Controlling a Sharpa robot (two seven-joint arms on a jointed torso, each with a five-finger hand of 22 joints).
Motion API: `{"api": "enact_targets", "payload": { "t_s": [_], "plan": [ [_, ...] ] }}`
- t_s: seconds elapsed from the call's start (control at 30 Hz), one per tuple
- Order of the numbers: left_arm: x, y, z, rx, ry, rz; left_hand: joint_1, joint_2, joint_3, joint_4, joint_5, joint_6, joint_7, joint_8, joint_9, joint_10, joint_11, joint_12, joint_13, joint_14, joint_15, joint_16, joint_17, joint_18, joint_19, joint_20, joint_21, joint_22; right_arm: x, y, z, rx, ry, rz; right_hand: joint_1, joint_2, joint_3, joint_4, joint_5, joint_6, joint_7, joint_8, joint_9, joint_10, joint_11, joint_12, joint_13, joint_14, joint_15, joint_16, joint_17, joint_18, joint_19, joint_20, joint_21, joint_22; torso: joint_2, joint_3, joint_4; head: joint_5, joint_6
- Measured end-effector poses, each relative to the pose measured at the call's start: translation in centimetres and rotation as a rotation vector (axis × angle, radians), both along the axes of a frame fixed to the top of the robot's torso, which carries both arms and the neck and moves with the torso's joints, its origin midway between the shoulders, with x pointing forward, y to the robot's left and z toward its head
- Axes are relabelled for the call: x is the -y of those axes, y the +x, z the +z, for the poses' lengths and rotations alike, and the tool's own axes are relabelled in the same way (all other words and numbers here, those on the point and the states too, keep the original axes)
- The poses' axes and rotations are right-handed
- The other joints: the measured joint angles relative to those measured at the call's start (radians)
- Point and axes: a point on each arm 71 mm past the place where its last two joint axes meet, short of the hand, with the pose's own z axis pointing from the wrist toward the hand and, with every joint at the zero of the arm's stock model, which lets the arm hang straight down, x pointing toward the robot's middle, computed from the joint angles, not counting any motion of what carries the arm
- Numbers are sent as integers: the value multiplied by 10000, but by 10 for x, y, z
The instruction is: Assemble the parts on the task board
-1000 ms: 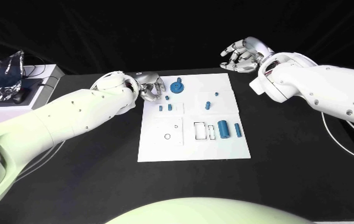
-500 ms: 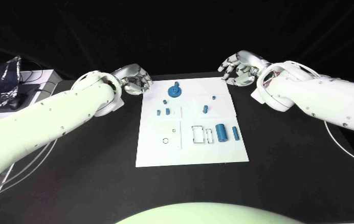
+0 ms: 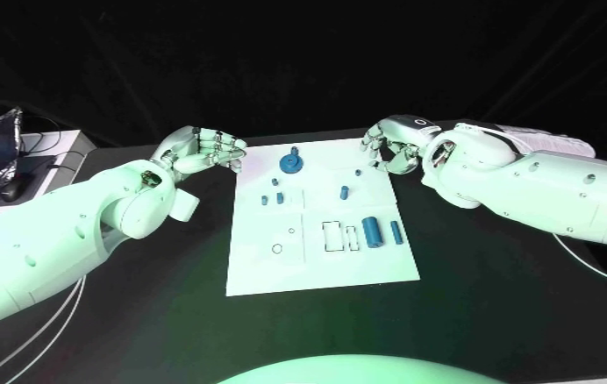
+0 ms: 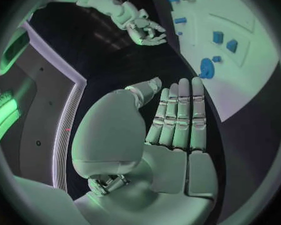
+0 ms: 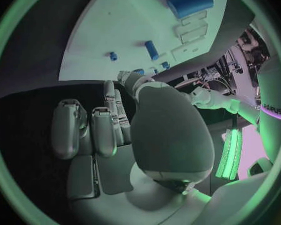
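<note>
Head view: both hands flank the task board (image 3: 323, 261); seemingly empty.

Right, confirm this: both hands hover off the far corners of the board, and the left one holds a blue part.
Wrong on one point: the left hand holds nothing. The left wrist view shows its fingers straight and bare. Both hands, right hand included, do hover off the board's far corners.

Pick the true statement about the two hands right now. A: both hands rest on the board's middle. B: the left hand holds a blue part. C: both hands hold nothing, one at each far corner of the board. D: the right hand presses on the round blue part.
C: the left hand and right hand are empty beside the task board.
</note>
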Motion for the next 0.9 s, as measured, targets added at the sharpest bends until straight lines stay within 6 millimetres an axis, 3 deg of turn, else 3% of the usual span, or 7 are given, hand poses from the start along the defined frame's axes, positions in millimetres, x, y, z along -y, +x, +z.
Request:
{"api": "enact_targets", "payload": {
  "t_s": [0.17,0.47,0.9],
  "plan": [
    [2,-8,3,-294,-1338,-95,45,22,1,1,-1,0,0,25,0,188,18,-552,-217,111,38,-763,44,0,156,59,-536,-422,-8,2,-11,69,-672,22,-71,-34,-12,-68,-41,1,-1,-106,-41,-47,48,-184,-194,34,34,-49,-95,1,0,0,0,0,-5,-23,0,-40,32],
    [3,-12,7,-331,-2278,-171,106,4,-30,32,-2,-3,2,46,-11,220,50,-712,-242,175,70,-955,115,-1,242,72,-651,-548,-17,9,-20,118,-1371,-135,-92,-13,-25,-138,-48,-79,17,-165,-66,-90,92,-329,-364,35,34,-95,-173,1,-39,39,-40,-1,1,-35,10,-69,13],
    [4,-12,11,-211,-2677,-170,106,4,-126,68,-3,-37,35,46,-28,219,50,-781,-242,212,107,-1082,175,-4,278,108,-790,-635,-27,13,-39,-175,-1878,-201,-249,66,-26,-137,-78,-62,34,-203,-66,-198,121,-454,-566,12,56,-95,-228,0,-39,39,-87,7,30,-6,12,-16,-73]
  ]
}}
